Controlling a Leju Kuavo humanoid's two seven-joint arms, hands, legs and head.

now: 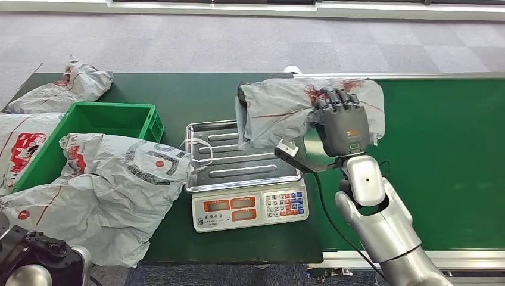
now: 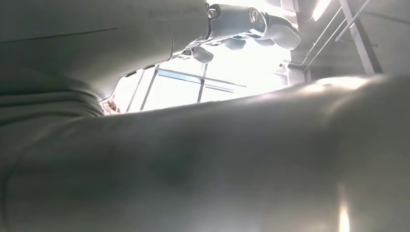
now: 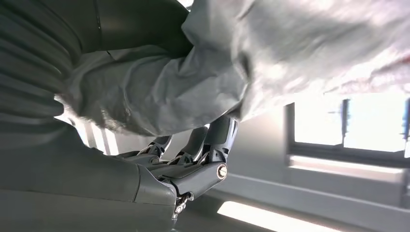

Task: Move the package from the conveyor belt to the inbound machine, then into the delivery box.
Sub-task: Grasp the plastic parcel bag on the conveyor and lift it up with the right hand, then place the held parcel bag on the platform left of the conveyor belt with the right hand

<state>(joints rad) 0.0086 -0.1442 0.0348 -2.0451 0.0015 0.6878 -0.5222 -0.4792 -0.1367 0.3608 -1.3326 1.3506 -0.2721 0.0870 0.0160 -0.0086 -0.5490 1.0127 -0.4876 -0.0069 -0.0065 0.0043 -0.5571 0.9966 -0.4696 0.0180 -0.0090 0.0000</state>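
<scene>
A crumpled grey package [image 1: 280, 110] with red print hangs in the air over the far right corner of the scale's steel tray [image 1: 238, 161]. My right hand [image 1: 340, 122] grips its right half from the front. The right wrist view has the same package [image 3: 290, 58] draped over the hand [image 3: 203, 154], whose dark fingers curl up into it. The scale [image 1: 250, 205] sits on the dark green table, just left of the conveyor belt [image 1: 440, 155]. My left hand [image 1: 36, 256] is low at the near left corner. Its fingers [image 2: 241, 24] are dim against bright windows, and their state is unclear.
A green delivery box [image 1: 113, 119] stands left of the scale. A large grey package [image 1: 113, 185] lies across its near side and down to the table's front edge. Two more grey packages [image 1: 65, 86] [image 1: 21, 149] lie at the far left.
</scene>
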